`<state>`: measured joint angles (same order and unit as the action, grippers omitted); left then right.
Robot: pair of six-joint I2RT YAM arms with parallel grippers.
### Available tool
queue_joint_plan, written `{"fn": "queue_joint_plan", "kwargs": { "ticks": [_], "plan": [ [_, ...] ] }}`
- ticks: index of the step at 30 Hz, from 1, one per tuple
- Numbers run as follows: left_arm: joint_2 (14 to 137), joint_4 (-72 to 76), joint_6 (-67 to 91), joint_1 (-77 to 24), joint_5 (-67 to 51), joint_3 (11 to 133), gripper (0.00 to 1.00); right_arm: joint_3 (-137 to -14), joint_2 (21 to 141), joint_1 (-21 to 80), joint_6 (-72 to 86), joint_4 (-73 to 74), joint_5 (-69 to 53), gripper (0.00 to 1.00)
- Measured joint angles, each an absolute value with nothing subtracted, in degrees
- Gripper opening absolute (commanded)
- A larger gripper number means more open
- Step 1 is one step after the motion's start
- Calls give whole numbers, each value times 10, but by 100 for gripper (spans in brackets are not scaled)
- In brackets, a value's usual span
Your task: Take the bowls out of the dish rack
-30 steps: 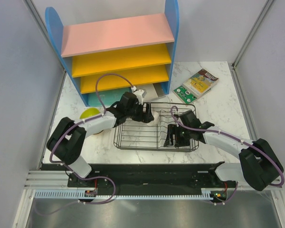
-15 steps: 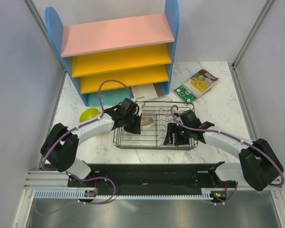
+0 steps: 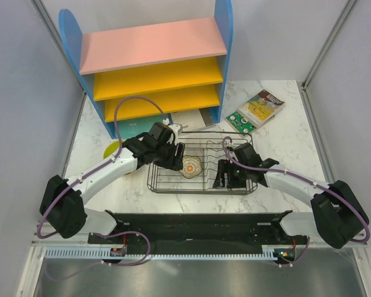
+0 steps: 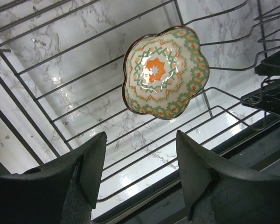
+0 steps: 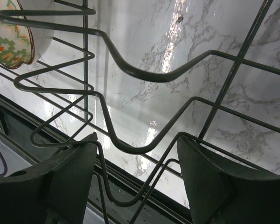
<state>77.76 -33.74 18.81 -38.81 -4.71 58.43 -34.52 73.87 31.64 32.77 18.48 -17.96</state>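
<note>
Left wrist: whole bowl (image 4: 161,72); right: rim.

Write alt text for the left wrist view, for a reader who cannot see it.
A flower-shaped bowl with a green and orange pattern sits in the black wire dish rack, its inside facing the camera. The left tool hangs above it, open and apart from the bowl, with white marble table showing through the wires.

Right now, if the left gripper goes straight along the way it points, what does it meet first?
Most likely the patterned bowl lying in the dish rack, straight ahead of the left gripper, whose jaws are open. Depth is unclear, so rack wires could come first.
</note>
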Motion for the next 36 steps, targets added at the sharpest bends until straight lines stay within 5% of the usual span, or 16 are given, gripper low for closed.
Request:
{"fn": "queue_joint_plan", "kwargs": {
  "ticks": [21, 24, 27, 29, 36],
  "plan": [
    [926, -269, 197, -388, -46, 576, 63, -344, 739, 316, 328, 183, -180, 77],
    [926, -257, 201, -388, -46, 575, 57, -344, 739, 316, 328, 183, -180, 77],
    [927, -249, 203, -388, -46, 575, 37, -344, 739, 316, 328, 182, -180, 77],
    [927, -248, 205, -388, -46, 575, 6, -344, 739, 316, 328, 182, -180, 77],
    [926, -235, 210, -387, -51, 576, 2, -343, 739, 316, 328, 180, -180, 77]
  ]
}}
